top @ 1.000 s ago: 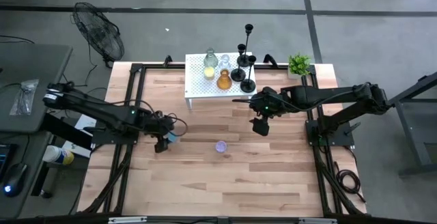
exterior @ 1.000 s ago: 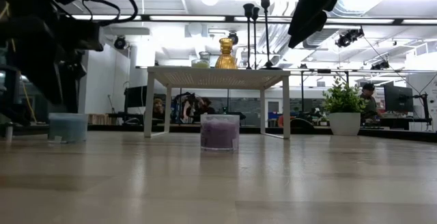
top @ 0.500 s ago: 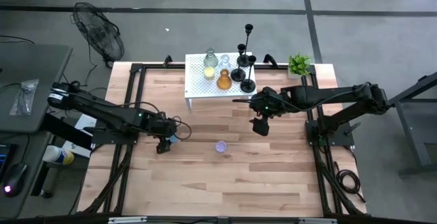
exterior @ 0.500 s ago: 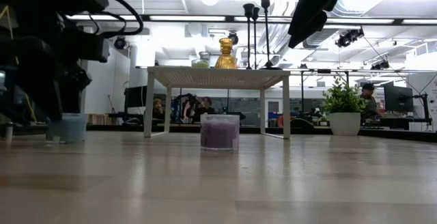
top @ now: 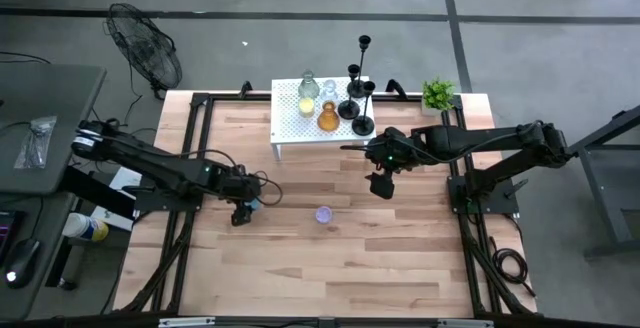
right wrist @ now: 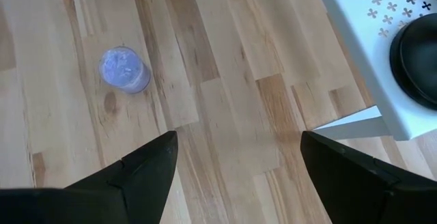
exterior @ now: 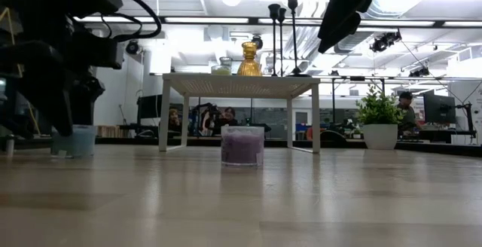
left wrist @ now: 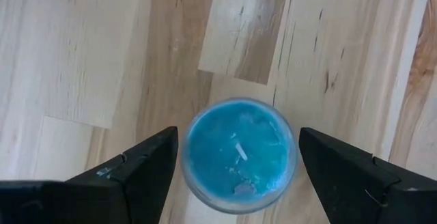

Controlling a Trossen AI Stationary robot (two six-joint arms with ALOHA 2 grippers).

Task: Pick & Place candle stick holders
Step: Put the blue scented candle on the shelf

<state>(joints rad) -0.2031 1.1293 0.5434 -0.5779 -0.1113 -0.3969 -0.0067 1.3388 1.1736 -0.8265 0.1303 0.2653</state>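
The left gripper (left wrist: 235,159) was low over the wooden table (top: 350,268), toward its left edge, with the two fingers (left wrist: 133,169) spread apart on both sides of a blue glass holder (left wrist: 239,154) (a small round cup with blue wax inside). A narrow gap showed between each finger and the glass, so the holder was between them but not squeezed, and it stood on the table. The right gripper (right wrist: 235,162) hung higher above the table, just in front of the small white stand (top: 290,133), and its fingers were also wide apart with nothing between them. A purple glass holder (top: 323,214) stood alone near the middle of the table, between the two arms and apart from both. On the white stand, which was at the far edge of the table, three black candlesticks (top: 358,93) stood upright at its right end, and an amber glass holder (top: 328,118) with some clear and pale ones stood beside them. A small green plant (top: 437,94) was near the far right corner of the table.
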